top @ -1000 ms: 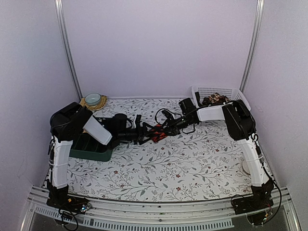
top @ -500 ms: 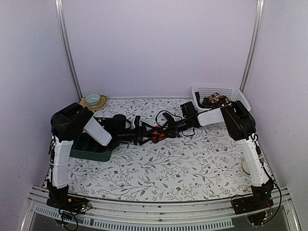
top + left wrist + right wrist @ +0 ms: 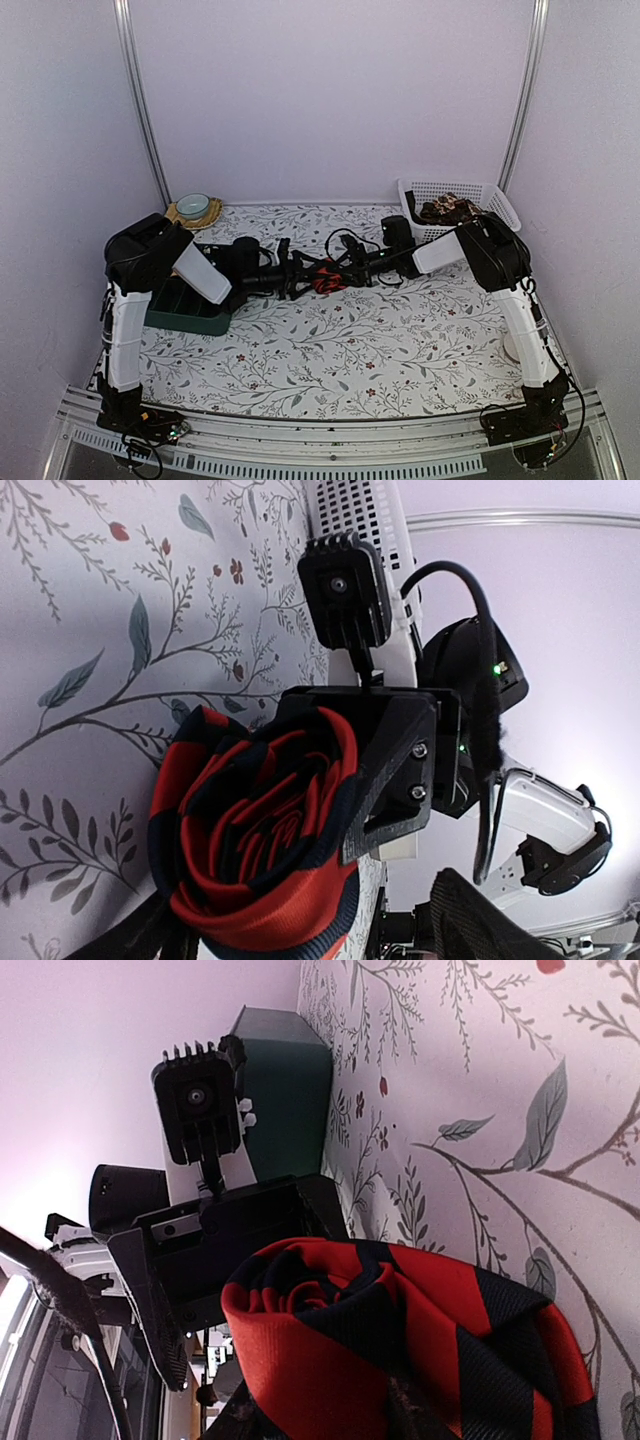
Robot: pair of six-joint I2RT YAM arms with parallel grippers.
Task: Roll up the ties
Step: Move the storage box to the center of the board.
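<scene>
A red tie with black diagonal stripes (image 3: 323, 279) is wound into a coil, held a little above the middle of the table. My left gripper (image 3: 300, 277) is open around it from the left and my right gripper (image 3: 345, 270) holds it from the right, tips almost meeting. In the left wrist view the coil (image 3: 260, 830) fills the jaws, with the right gripper (image 3: 385, 770) pressed against its far side. In the right wrist view the coil (image 3: 400, 1340) fills the jaws, with the left gripper (image 3: 215, 1260) behind it. Brown-patterned ties (image 3: 447, 208) lie in the white basket (image 3: 480, 190).
A dark green bin (image 3: 190, 310) stands at the left beside the left arm, and also shows in the right wrist view (image 3: 285, 1090). A pale bowl on a woven mat (image 3: 192, 205) sits at the back left. The floral tablecloth (image 3: 350, 350) covers the table.
My right gripper has turned a little, staying next to the left gripper. The red tie between them has tightened into a more compact coil. The left arm has barely moved.
</scene>
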